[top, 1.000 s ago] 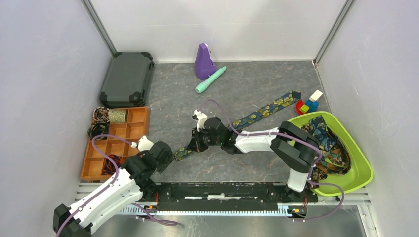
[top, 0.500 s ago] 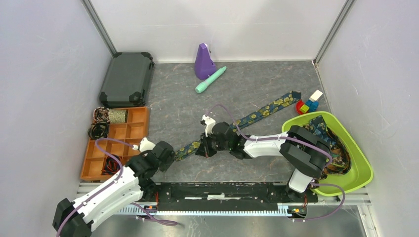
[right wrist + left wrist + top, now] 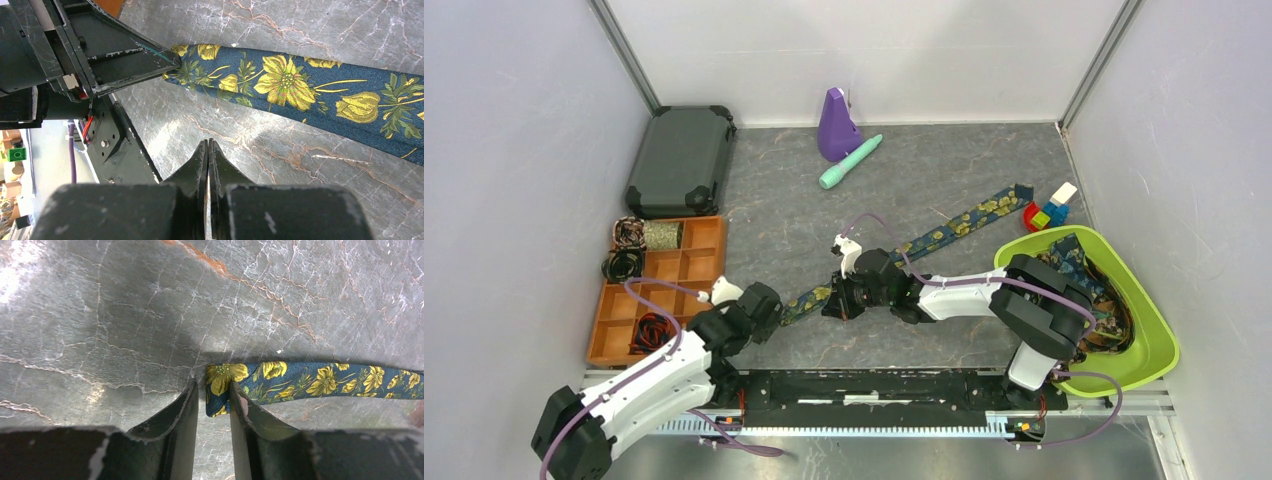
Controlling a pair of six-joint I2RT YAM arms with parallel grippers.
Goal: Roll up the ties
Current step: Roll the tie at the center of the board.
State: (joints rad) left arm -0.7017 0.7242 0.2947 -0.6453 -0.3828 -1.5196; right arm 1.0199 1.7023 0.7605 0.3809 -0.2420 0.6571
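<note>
A navy tie with yellow flowers lies flat as a long diagonal strip on the marble table. Its near end lies between the narrowly open fingers of my left gripper, whose right finger lies over the fabric. My right gripper is shut and empty, low over the bare table just beside the tie. In the top view the left gripper and right gripper sit close together at the tie's near end. More ties are piled in the green bowl.
The green bowl stands at the right. An orange compartment tray at the left holds coiled cords. A dark case, a purple object, a teal cylinder and toy blocks lie further back.
My right gripper has drawn back to the right along the tie, leaving its end lying free. My left gripper has moved up to the tie's end.
</note>
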